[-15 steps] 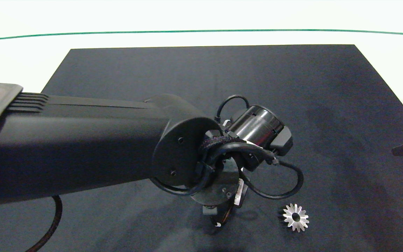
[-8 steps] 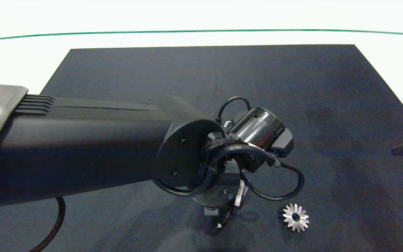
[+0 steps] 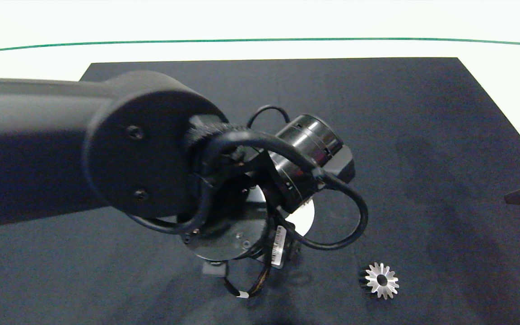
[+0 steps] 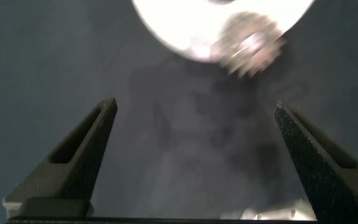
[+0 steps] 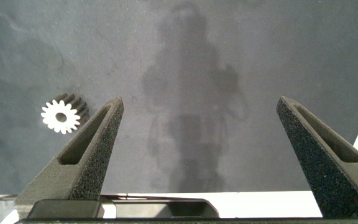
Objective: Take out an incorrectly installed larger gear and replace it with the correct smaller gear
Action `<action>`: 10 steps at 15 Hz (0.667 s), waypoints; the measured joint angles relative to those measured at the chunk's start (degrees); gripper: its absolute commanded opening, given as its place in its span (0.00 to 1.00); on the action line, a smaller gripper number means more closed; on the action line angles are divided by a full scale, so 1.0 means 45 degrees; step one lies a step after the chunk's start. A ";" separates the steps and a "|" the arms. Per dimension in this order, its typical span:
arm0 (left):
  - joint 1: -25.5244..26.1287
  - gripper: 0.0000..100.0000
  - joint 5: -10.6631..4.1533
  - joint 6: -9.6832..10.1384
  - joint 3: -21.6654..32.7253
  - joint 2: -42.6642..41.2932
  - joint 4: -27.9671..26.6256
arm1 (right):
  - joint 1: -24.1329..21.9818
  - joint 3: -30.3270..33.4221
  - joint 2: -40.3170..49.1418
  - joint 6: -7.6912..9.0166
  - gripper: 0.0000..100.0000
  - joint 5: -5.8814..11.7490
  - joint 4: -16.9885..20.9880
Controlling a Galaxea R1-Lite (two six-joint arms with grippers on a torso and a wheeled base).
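**Q:** how far along are you?

**A:** Early, I'd say. My left end effector [image 4: 194, 158] is spread wide with nothing in it, hovering over the dark mat [image 3: 377, 126] on the counter. At its 12 o'clock sits a bright round plate [image 4: 185, 31] with a blurred toothed gear [image 4: 252, 45] on its rim; can't tell which one.

**Q:** and the replacement?

**A:** The smaller gear [image 3: 381, 280] lies loose at the mat's 5 o'clock, untouched. My right end effector [image 5: 197, 155] is also gaping, empty, parked off at 3 o'clock. The swap looks undone.
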State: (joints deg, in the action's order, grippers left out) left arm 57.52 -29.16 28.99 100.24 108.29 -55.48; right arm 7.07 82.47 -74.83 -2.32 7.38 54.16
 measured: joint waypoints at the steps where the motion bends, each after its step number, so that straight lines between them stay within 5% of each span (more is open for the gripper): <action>1: -0.0263 1.00 0.0000 0.0228 0.0019 -0.0536 -0.0753 | 0.0008 -0.0038 0.0016 0.0062 1.00 0.0003 0.0005; 6: -0.3072 1.00 -0.0019 0.0607 0.0650 -0.3213 -0.3031 | 0.0003 -0.0103 0.0046 0.0236 1.00 0.0038 0.0005; 10: -0.3649 1.00 -0.0024 0.2598 0.1894 -0.4072 -0.6266 | 0.0022 -0.0171 0.0098 0.0247 1.00 0.0081 0.0011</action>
State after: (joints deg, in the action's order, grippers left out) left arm 41.09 -29.27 40.68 108.76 89.97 -83.68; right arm 7.17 81.70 -74.39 -1.21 7.74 54.21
